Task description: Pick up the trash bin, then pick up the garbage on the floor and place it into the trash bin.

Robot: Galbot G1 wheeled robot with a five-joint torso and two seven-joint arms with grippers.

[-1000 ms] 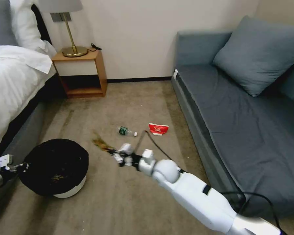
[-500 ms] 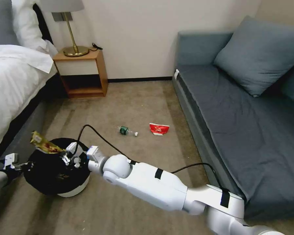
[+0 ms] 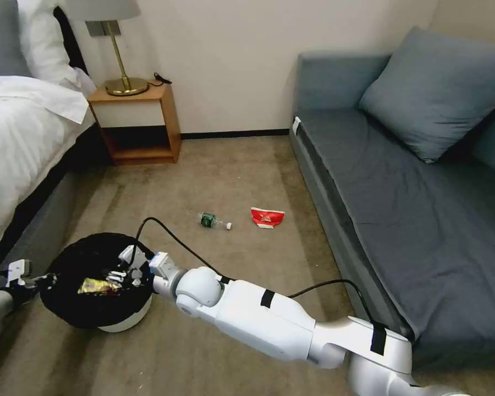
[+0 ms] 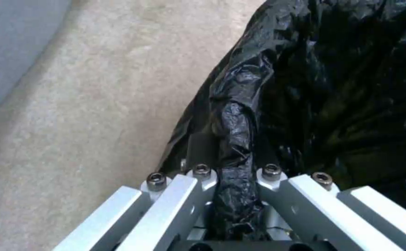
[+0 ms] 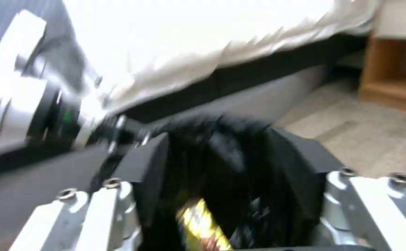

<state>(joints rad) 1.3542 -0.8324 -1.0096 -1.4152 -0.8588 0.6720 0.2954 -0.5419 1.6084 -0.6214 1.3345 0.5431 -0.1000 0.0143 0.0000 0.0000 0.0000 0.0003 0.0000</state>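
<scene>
The trash bin (image 3: 121, 322) is white with a black bag (image 4: 342, 87) over its rim and stands on the carpet at the lower left. My left gripper (image 3: 33, 283) is shut on the bag-covered rim (image 4: 233, 170). Over the bin's mouth my right gripper (image 3: 121, 272) hangs open, its fingers (image 5: 147, 167) spread wide. A gold-yellow wrapper (image 3: 96, 285) lies loose inside the bin, below the open fingers (image 5: 200, 223). Of the garbage on the floor, a small clear bottle (image 3: 212, 221) with a green label and a red-and-white packet (image 3: 267, 217) lie mid-carpet.
A bed (image 3: 22, 143) runs along the left, close to the bin. A wooden nightstand (image 3: 140, 124) with a brass lamp stands at the back wall. A grey sofa (image 3: 412, 203) with a cushion takes up the right side. Open carpet lies between them.
My right arm swung left from the middle of the floor with the wrapper, rose over the bin and opened. The wrapper now lies inside the bin. The left gripper kept its hold.
</scene>
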